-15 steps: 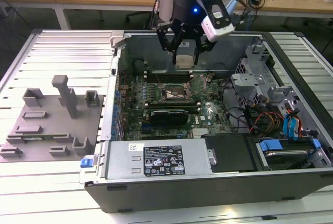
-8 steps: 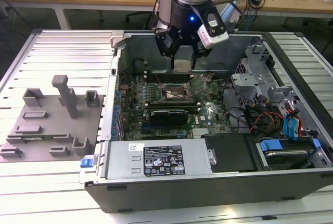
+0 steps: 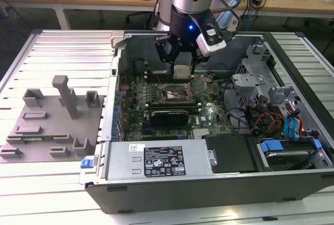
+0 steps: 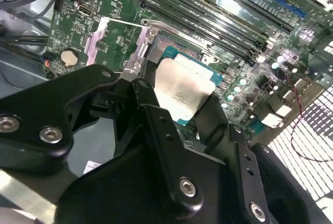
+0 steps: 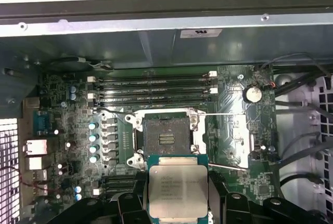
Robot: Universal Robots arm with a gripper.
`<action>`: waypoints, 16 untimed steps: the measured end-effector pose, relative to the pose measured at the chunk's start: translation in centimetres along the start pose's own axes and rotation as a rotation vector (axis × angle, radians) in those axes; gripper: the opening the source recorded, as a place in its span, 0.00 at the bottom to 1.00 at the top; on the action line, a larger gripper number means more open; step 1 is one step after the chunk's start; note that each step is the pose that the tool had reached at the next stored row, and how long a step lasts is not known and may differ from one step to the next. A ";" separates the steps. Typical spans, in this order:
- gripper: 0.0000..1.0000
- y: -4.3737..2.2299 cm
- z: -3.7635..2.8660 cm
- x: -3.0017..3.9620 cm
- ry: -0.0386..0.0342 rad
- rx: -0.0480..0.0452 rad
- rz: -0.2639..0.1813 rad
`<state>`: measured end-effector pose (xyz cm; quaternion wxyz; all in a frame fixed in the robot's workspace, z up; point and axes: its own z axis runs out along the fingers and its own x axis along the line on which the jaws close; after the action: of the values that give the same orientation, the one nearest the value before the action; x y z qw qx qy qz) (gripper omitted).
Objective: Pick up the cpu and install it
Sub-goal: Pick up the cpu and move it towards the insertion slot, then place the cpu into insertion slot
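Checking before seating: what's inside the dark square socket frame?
Bare dark contact bed, gold pads at centre; the shiny silver square cpu covers one edge of the frame.

Dark square socket frame: uncovered, open from above. Silver hinged metal load plate: swung aside, just beside it on the exterior view's right. Black memory slots border its far side, with the grey steel case wall beyond. Black gripper, clamped on the silver-topped square cpu, hangs above the frame.
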<state>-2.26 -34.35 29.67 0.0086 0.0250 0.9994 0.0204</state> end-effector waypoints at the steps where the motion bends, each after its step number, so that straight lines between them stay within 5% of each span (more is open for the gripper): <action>1: 0.55 0.05 0.17 0.02 0.0001 0.0001 0.000; 8: 0.55 0.93 2.49 0.44 0.0001 -0.0001 0.000; 16: 0.55 0.93 2.58 0.44 0.0001 0.0000 0.000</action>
<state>-2.61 -33.29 27.13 0.0085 0.0249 0.9994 0.0204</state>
